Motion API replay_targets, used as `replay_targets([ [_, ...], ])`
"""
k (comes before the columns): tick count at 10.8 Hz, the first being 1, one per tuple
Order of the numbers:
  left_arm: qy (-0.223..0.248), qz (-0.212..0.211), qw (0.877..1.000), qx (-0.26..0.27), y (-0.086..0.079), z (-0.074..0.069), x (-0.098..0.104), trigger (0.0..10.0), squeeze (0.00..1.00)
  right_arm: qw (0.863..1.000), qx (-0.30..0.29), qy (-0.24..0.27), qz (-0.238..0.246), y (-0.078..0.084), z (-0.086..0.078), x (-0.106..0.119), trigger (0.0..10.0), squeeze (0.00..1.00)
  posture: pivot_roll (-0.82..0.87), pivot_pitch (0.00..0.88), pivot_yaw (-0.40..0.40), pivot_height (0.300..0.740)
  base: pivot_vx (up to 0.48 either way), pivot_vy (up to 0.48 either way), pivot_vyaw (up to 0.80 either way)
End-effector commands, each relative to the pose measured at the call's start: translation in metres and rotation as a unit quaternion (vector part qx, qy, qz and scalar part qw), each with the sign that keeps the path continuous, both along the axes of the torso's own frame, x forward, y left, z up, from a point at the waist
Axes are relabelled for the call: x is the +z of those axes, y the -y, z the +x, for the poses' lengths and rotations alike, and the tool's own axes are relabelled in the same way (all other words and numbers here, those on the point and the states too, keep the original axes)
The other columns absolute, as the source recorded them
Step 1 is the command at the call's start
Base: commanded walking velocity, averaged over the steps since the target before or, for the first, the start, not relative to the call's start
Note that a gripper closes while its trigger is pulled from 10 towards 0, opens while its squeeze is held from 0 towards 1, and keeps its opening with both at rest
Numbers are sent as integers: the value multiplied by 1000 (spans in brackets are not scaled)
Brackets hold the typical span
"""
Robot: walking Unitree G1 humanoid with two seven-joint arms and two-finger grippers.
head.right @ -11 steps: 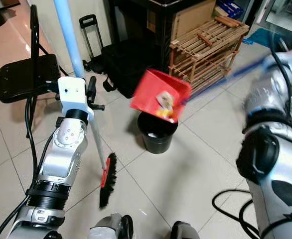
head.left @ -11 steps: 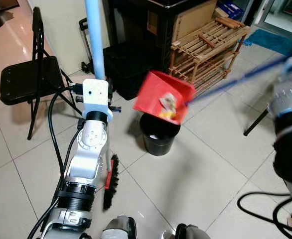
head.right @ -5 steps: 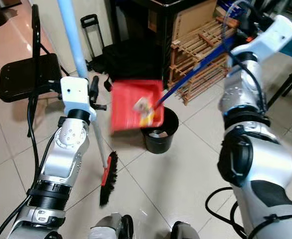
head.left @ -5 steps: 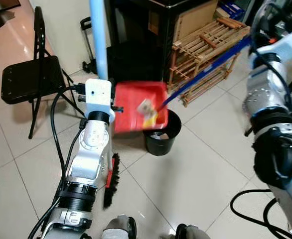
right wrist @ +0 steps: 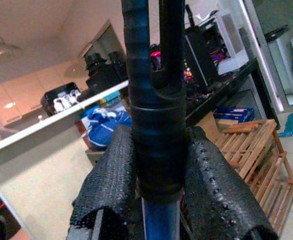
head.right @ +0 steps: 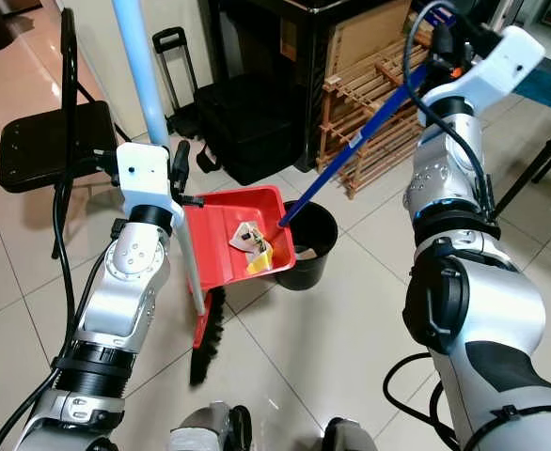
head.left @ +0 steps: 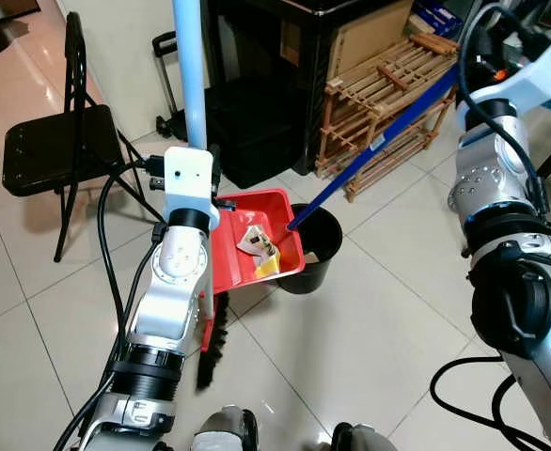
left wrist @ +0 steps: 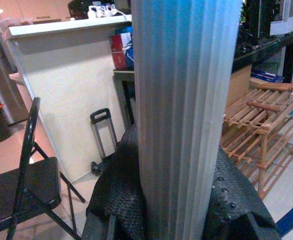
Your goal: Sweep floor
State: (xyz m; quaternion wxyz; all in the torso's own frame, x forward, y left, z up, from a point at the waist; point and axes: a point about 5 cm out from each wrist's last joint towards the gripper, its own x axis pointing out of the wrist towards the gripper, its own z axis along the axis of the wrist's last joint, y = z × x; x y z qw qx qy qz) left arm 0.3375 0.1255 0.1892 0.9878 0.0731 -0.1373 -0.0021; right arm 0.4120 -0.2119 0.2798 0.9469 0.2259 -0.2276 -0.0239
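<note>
Two grippers busy | left gripper [left wrist: 179, 210] clamps pale-blue broom pole [head.left: 191, 85] | right gripper [right wrist: 156, 200] clamps blue dustpan handle [head.right: 351, 155] | red dustpan [head.left: 252, 249] with litter beside black bin [head.left: 318, 249]

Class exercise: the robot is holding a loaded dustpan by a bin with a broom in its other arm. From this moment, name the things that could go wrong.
1. The red dustpan sits beside the black bin, mostly off its mouth, so the scraps could tip onto the floor tiles.
2. The right pincer grips the blue handle far from the pan; small wrist errors may swing it widely.
3. The dustpan is close to the broom pole held in the left pincer; they might knock.
</note>
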Motion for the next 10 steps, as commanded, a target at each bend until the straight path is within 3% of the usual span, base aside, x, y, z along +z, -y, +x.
replay_targets([
  [1,32,7,999,-8,2,-3,12,10000,0,1000,2,26,-6,-3,-1,15,10000,0,102,106,56,740,0,0,0],
  [4,24,9,1000,-3,0,-2,9,10000,0,999,19,20,-18,-11,1,11,10000,0,103,114,52,740,0,0,0],
  [10,24,15,1000,7,-4,-1,10,10000,0,1000,22,2,-13,-12,2,4,10000,0,111,131,46,740,303,0,0],
])
